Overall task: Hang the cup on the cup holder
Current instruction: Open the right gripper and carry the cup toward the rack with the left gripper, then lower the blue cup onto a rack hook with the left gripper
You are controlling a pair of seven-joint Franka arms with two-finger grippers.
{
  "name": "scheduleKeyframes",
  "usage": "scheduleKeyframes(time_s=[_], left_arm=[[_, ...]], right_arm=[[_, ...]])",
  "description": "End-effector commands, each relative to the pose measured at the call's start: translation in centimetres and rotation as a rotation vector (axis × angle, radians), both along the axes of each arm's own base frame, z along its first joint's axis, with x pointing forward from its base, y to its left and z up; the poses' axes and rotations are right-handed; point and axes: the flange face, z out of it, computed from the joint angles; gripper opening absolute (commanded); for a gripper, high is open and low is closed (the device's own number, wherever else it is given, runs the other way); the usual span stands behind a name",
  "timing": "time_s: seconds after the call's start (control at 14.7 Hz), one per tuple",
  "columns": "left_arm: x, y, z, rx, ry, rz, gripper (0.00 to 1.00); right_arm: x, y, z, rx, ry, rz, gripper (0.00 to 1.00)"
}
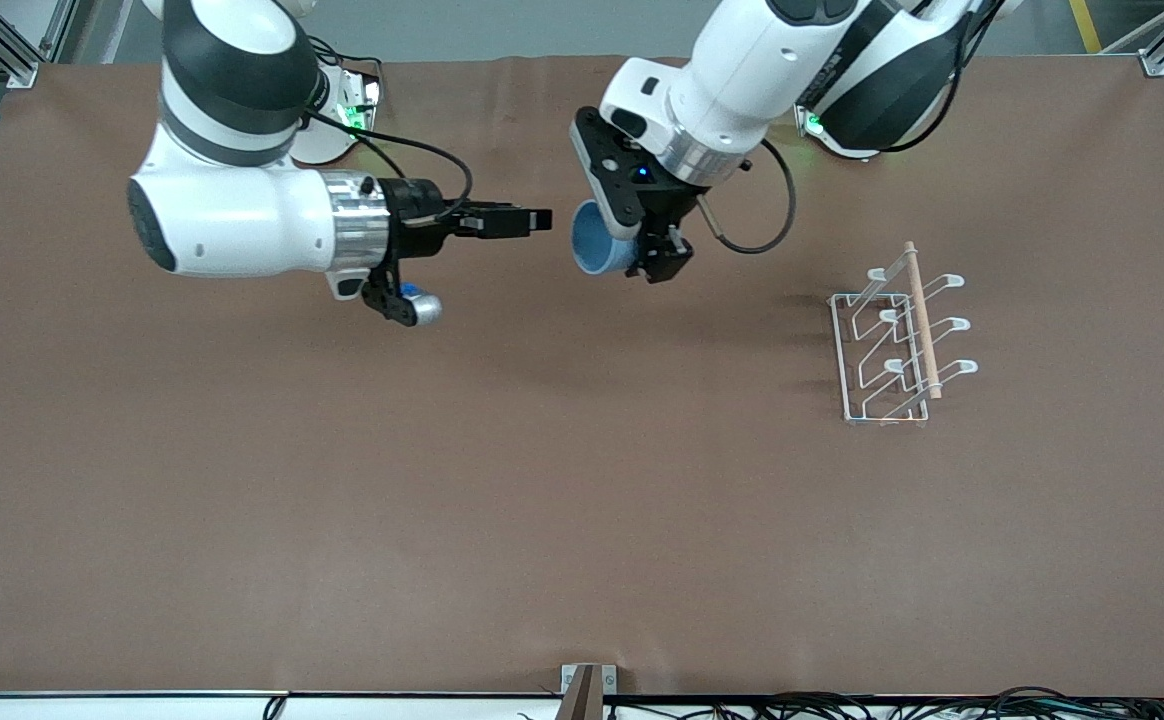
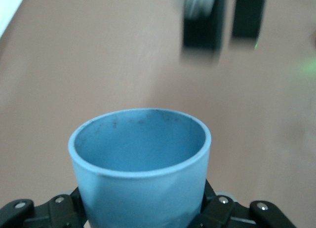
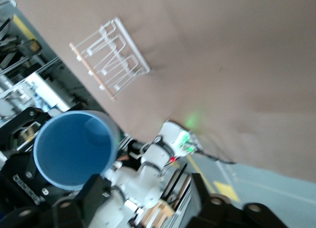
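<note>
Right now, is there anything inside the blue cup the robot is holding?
Nothing shows inside the cup: just bare blue walls, and bare blue bottom in the right wrist view. The left gripper holds it above the table.

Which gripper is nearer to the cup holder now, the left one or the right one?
Left. The left gripper, holding the cup, is up over the table toward the cup holder. The right gripper is over the table farther away.

One light-blue cup (image 1: pixel 597 245) at upper centre of the front view, one white wire cup holder (image 1: pixel 897 335) at right with six prongs, two robot arms.
</note>
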Motion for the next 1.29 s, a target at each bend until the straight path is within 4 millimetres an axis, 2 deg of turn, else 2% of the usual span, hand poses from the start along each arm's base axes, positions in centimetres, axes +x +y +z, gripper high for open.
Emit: scheduleKeyframes(time_s=[0.0, 0.07, 0.2, 0.34, 0.41, 0.54, 0.68, 0.82, 0.95, 1.02, 1.22], left_arm=[[1.5, 3.6, 0.2, 0.112, -0.017, 0.012, 0.44], [2.0, 4.7, -0.1, 0.167, -0.022, 0.013, 0.44], [2.2, 6.7, -1.1, 0.276, 0.014, 0.012, 0.44], [2.6, 9.2, -2.0, 0.418, 0.038, -0.011, 0.44], [2.9, 10.4, -2.8, 0.492, 0.050, -0.046, 0.44], [4.5, 13.5, -5.9, 0.679, 0.067, -0.088, 0.44], [6.0, 15.1, -8.6, 0.810, 0.064, -0.126, 0.44], [7.5, 17.4, -11.6, 1.016, 0.063, -0.151, 0.44], [9.5, 20.5, -14.0, 1.128, 0.066, -0.148, 0.44], [10.0, 21.0, -15.2, 1.160, 0.068, -0.160, 0.44], [10.6, 21.8, -16.2, 1.259, 0.083, -0.249, 0.44]], right_arm=[[-1.4, -4.7, 4.3, -0.156, -0.103, -0.001, 1.00], [-1.2, -6.9, 4.3, -0.204, -0.093, 0.010, 1.00], [-0.9, -12.7, 7.1, -0.346, -0.150, 0.011, 1.00], [-0.7, -16.7, 8.4, -0.474, -0.191, 0.026, 1.00], [-0.2, -19.5, 8.6, -0.537, -0.212, 0.022, 1.00], [0.2, -24.5, 9.2, -0.622, -0.288, 0.062, 1.00], [0.6, -30.0, 9.0, -0.662, -0.328, 0.109, 1.00], [0.9, -34.4, 8.9, -0.699, -0.382, 0.183, 1.00], [1.0, -35.8, 10.1, -0.784, -0.428, 0.257, 1.00], [1.1, -35.8, 10.8, -0.797, -0.439, 0.250, 1.00], [1.2, -35.6, 10.7, -0.784, -0.439, 0.235, 1.00]])
